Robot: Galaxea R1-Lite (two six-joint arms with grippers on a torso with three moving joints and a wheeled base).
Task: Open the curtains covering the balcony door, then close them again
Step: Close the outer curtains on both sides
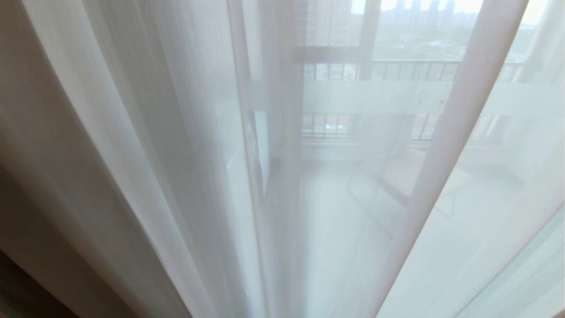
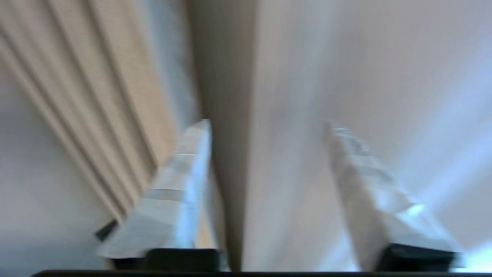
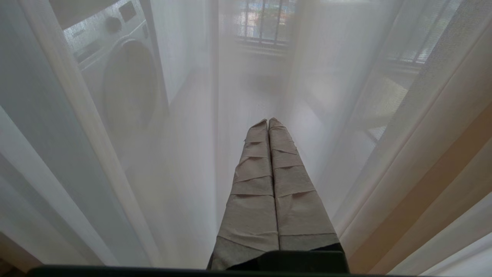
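The curtains fill the head view: thick cream cloth [image 1: 48, 176] bunched at the left, and white sheer [image 1: 198, 132] hanging across the rest. Through the sheer shows the balcony door's glass with its frosted band [image 1: 375, 97]. Neither arm is in the head view. In the left wrist view my left gripper [image 2: 268, 124] stands open, with a fold of pale curtain cloth [image 2: 230, 154] running between its taped fingers [image 2: 184, 181] and pleated beige drape [image 2: 96, 96] beside it. My right gripper [image 3: 268, 120] is shut and empty, pointing at the sheer [image 3: 184, 154].
Seen through the sheer, a washing machine [image 3: 115, 77] stands on the balcony. A chair [image 1: 410, 185] and a black railing [image 1: 397, 66] are out there too. Beige cloth folds [image 3: 442, 173] hang close beside the right gripper.
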